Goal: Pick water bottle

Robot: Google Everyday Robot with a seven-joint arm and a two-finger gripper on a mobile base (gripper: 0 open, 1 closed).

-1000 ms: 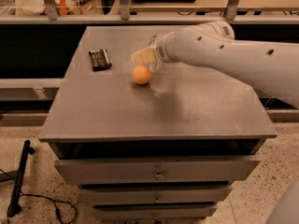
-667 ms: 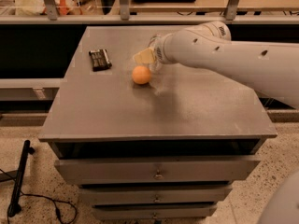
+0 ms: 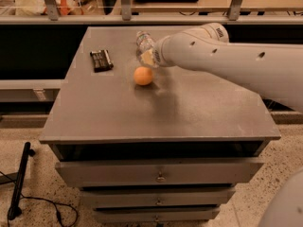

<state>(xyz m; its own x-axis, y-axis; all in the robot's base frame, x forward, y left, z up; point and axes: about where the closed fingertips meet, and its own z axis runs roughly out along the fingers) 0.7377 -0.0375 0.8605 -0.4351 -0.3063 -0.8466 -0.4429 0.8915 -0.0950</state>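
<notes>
Gripper (image 3: pixel 147 58): upper centre, at bottle (image 3: pixel 144 40), just above ball (image 3: pixel 143 75). Scarcely moved from a second earlier. Grip state could not be told; lift apparently not begun.

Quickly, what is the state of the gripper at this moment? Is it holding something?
Gripper: at the water bottle, just behind the orange ball; open, closed or holding cannot be told.

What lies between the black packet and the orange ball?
Only bare tabletop separates the black packet and the orange ball in the camera view. The gripper hangs behind the ball, at the water bottle.
</notes>
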